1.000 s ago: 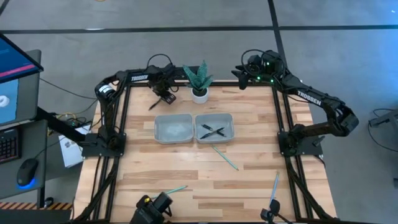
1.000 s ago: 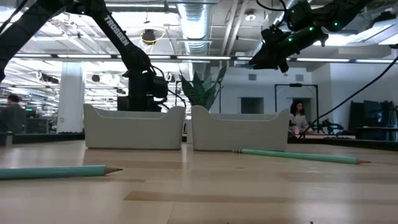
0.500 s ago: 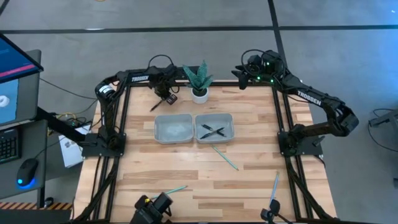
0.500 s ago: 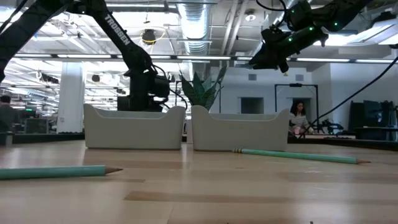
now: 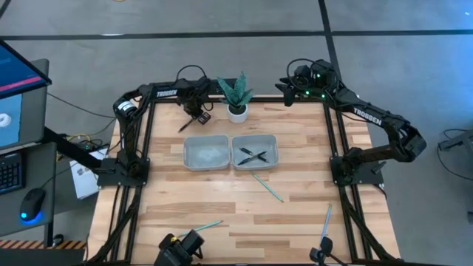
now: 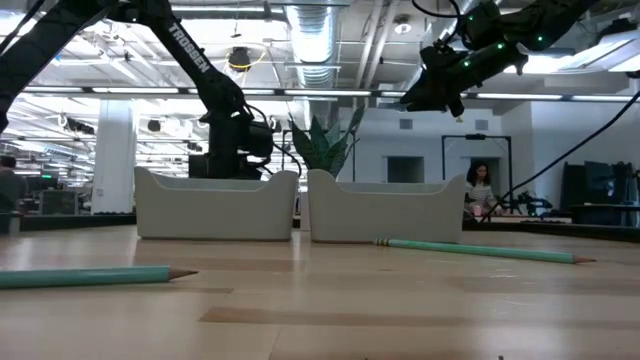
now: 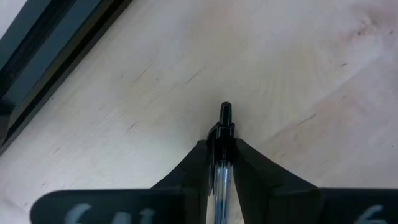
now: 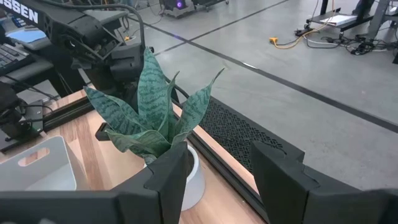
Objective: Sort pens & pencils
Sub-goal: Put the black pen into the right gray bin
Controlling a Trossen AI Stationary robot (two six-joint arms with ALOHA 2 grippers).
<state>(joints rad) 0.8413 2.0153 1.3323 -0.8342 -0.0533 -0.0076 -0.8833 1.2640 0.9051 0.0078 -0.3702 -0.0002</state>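
While the left hand [image 5: 194, 112] grips a pen [image 7: 224, 134] near the table's [image 5: 185, 196] far edge, the right hand [image 8: 214, 177] waits open at the far right corner; next the pen must go over to the right tray [image 5: 255, 151], I think.

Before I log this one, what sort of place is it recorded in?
Probably a robotics lab in an open industrial hall: a wooden table framed by two arms, exposed ceiling ducts, a monitor alongside, and a person at a far desk.
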